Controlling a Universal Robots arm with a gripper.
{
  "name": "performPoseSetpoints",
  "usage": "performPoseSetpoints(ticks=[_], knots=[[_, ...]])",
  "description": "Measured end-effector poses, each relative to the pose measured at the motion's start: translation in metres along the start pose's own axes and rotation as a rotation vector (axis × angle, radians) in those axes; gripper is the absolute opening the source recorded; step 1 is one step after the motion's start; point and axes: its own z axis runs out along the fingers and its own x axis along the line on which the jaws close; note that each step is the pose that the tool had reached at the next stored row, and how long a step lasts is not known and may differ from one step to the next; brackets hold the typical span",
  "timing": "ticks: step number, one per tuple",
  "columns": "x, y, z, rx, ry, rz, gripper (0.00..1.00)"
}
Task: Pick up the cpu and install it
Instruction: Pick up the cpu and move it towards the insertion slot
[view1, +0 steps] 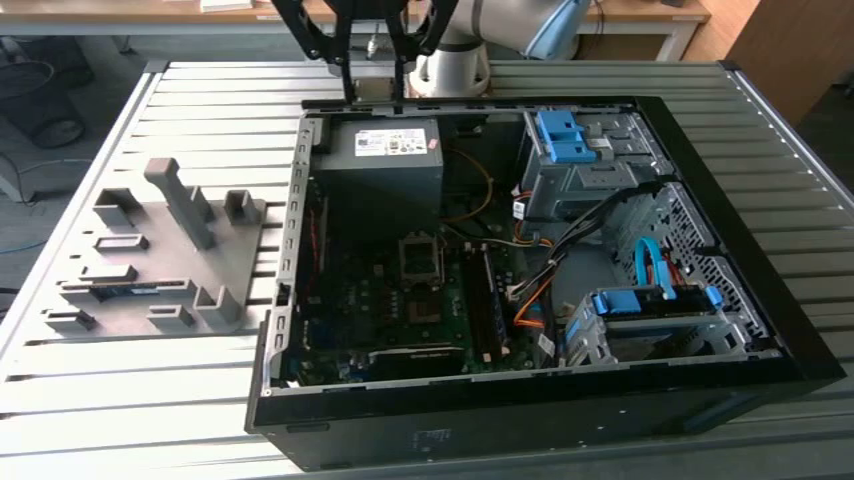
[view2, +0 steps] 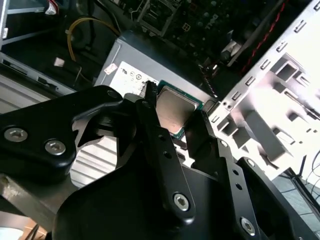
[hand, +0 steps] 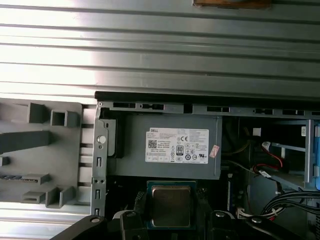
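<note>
The cpu (hand: 171, 205) is a small square chip with a pale metal top and a green rim, and my gripper (hand: 171, 222) is shut on it, a black finger on each side. In the second wrist view the cpu (view2: 172, 107) sits between the fingertips (view2: 150, 112) of the gripper (view2: 176, 120). In the exterior view the gripper (view1: 374, 85) hangs over the far edge of the open computer case (view1: 747, 300), above the grey power-supply box (view1: 380, 160). The empty processor socket (view1: 418, 258) lies on the motherboard, nearer the front than the gripper.
A grey fixture plate (view1: 160, 260) with upright blocks lies on the slatted table (view1: 200, 100) at the exterior view's left. Inside the case are cables, blue drive brackets (view1: 567, 135) and a drive cage (view1: 641, 320). The case walls stand up around the motherboard.
</note>
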Motion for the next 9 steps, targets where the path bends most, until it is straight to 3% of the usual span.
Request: performPoseSetpoints(ticks=[9], knots=[[-0.0237, -0.0007, 0.0001, 0.0000, 0.0008, 0.000, 0.47]])
